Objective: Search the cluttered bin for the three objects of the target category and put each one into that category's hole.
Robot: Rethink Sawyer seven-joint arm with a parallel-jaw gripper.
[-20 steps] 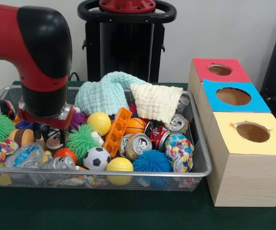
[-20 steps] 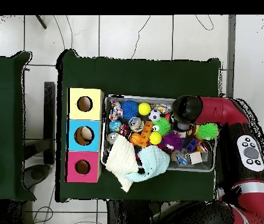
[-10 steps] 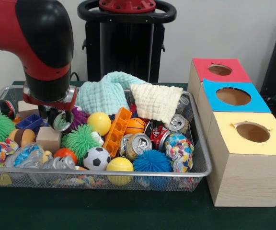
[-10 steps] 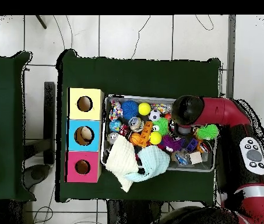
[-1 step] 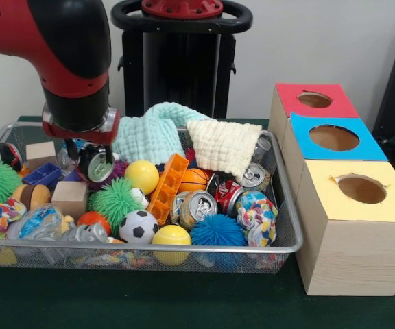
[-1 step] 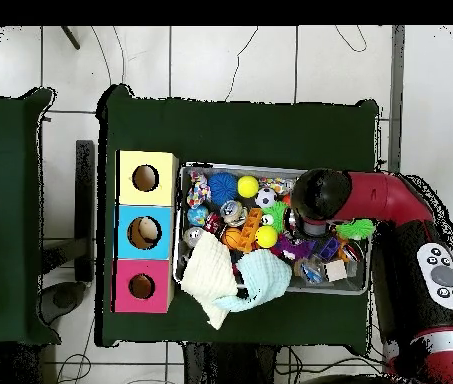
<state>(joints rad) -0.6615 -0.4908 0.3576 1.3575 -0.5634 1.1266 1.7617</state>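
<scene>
Pincer (image 5: 90, 156) hangs just above the clutter at one end of the wire bin (image 5: 280, 205), clenched on a crushed silver can (image 5: 99, 162), which is still close to the pile. Cans look like the target category, judging by that grip.

Progress, as a judgement: 1 can in hand, none seen delivered. All 3 boxes stand at the bin's other end, well apart from the pincer: red box (image 5: 312, 101), blue box (image 5: 331, 139), yellow box (image 5: 361, 195). Holes show only dark interiors, so contents cannot be told. Which hole takes cans is not marked.

Left in the bin, all on the box side of the pincer: a silver can (image 5: 196, 208) in the middle, a red can (image 5: 226, 193) just beyond it, another silver can (image 5: 254, 175) under the edge of the cream cloth (image 5: 223, 146). More than 3 cans overall, it seems.

Directly below the pincer: purple spiky ball, green spiky ball (image 5: 115, 200), wooden block (image 5: 69, 198).

Overhead view: arm covers the grip; nothing lies on the table (image 6: 240, 125) outside the bin.

Remaining: carry across, drop, return for more.
</scene>
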